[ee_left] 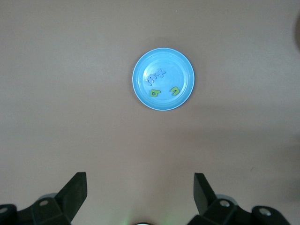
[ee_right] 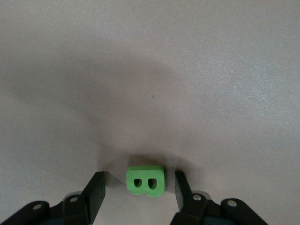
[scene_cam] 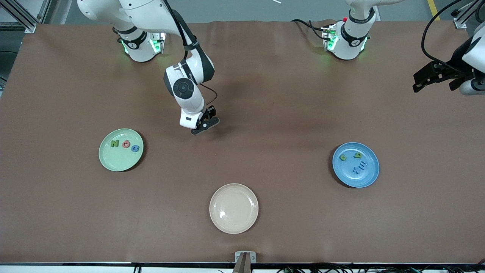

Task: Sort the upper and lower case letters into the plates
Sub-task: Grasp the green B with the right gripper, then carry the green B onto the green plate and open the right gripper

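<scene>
mint plate (scene_cam: pixel 113 161): three letters | blue plate (scene_cam: pixel 369 176): four letters

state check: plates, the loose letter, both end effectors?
Pale mint green round plate: holds three letters.
Medium blue round plate: holds four letters.
Cream-beige round plate: empty.
Green foam letter B: flat on table, between fingers, gaps both sides.
Right end effector: low, straddling B.
Left end effector: open, waiting high.

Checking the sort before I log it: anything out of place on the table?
One green letter B lies on the bare table, outside both plates, between the right tool's fingers. The mint plate and blue plate look tidy.
</scene>
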`<state>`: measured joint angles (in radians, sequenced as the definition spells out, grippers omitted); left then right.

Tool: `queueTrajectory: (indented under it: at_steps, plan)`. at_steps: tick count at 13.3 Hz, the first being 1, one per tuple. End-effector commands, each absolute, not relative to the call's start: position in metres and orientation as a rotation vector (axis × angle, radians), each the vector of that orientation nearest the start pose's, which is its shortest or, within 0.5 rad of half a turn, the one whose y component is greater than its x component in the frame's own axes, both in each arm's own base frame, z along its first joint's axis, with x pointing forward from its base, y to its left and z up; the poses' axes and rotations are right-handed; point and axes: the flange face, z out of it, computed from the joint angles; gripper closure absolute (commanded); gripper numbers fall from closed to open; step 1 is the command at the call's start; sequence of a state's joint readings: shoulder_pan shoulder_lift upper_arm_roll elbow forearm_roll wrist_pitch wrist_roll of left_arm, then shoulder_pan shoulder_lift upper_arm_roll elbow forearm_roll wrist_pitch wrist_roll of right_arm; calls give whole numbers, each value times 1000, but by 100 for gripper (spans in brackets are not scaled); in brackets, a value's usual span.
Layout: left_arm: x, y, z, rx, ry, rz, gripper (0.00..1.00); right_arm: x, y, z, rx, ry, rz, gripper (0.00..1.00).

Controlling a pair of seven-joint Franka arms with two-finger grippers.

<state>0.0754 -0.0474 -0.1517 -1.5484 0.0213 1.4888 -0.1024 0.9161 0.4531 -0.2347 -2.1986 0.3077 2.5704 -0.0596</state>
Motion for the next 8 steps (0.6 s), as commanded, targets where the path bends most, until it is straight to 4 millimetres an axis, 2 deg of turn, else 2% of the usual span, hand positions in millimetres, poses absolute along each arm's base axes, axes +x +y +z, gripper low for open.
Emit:
queueTrajectory:
  at_steps: [1,3,6,8]
  plan:
    - [523,-40,656,-3127,-13,7,0,424,336,170,-3009,-741,110,50]
    - [523,-40,656,-3127,-13,7,0,424,336,170,-3009,-736,110,67]
    - [523,-40,656,-3127,-13,7,0,424,336,171,-3009,-736,110,85]
    - [524,-40,654,-3129,-13,9,0,430,330,180,-3007,-710,118,86]
